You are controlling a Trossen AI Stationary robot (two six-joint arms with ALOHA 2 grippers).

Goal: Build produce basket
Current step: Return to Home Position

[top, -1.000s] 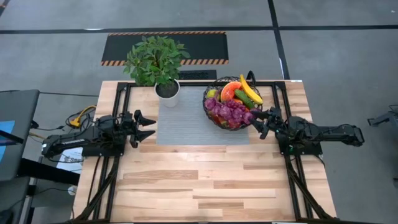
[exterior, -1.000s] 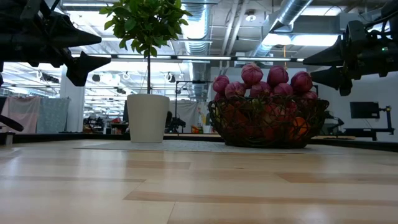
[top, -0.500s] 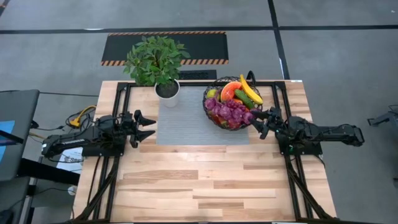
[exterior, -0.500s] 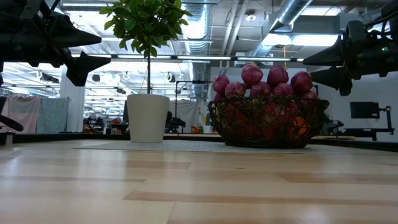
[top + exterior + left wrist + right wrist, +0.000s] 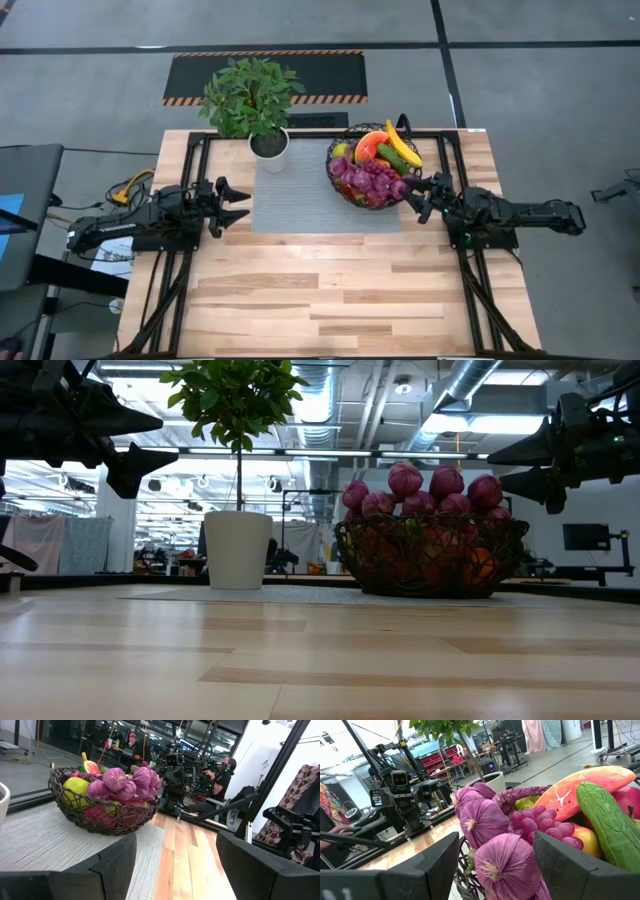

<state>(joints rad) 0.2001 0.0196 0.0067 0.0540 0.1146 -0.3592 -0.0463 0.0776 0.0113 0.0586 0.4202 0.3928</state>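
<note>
The dark wire basket stands on the grey mat at the table's far right, filled with produce: purple bulbs, a yellow banana, a green cucumber, an orange slice. It also shows in the low view, the left wrist view and the right wrist view. My left gripper is open and empty at the mat's left edge. My right gripper is open and empty, just right of the basket, above the table.
A leafy potted plant in a white pot stands at the mat's far left corner. The near half of the wooden table is bare. People sit in the room beyond the table.
</note>
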